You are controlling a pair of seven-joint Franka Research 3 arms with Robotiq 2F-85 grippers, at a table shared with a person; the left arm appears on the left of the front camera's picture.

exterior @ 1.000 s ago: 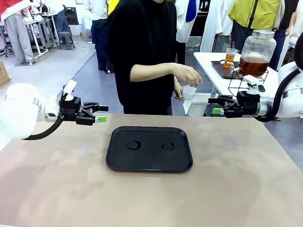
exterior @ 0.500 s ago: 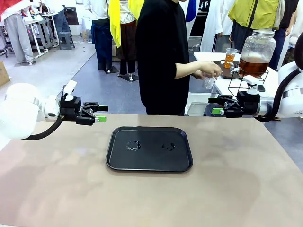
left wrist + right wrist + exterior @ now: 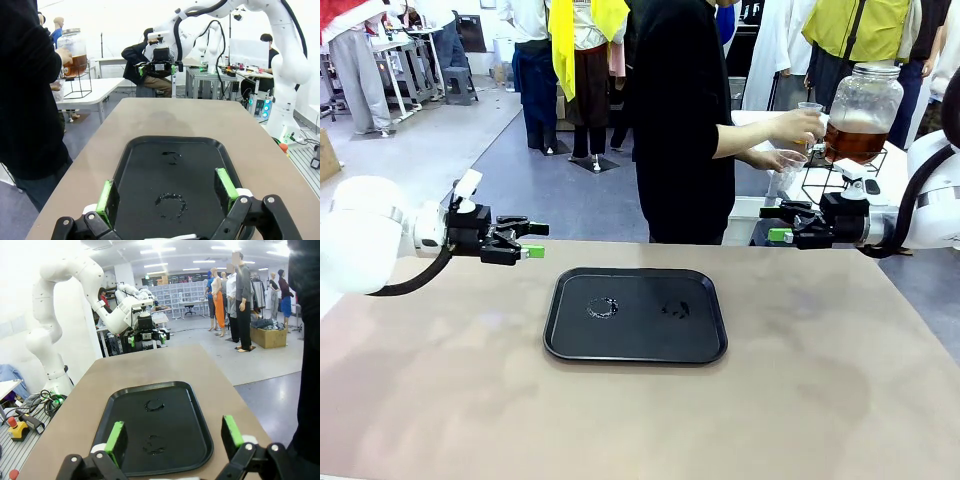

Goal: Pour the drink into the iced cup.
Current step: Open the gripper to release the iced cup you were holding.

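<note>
The amber-brown drink [image 3: 853,142] fills the lower part of a big glass dispenser jar [image 3: 865,95] on a white side table at the far right. A person in black stands there, turned to the jar. One hand [image 3: 796,127] is on a small cup [image 3: 810,107] beside the jar. The other hand holds a clear plastic cup [image 3: 787,166] lower down; I cannot make out ice in it. My left gripper [image 3: 527,240] hovers open left of the black tray [image 3: 710,345]. My right gripper [image 3: 776,224] hovers open at the table's far right. Both are empty.
The tray [image 3: 200,165] carries two wet ring marks [image 3: 602,307] and is bare between my left fingers [image 3: 106,196]. In the right wrist view the tray [image 3: 185,420] lies below my open fingers [image 3: 232,432]. The jar [image 3: 75,52] stands on a wire stand.
The person has stepped right and turned to the side table, carrying the clear cup along, and has put the other hand on the cup by the jar. Both arms have stayed still.
</note>
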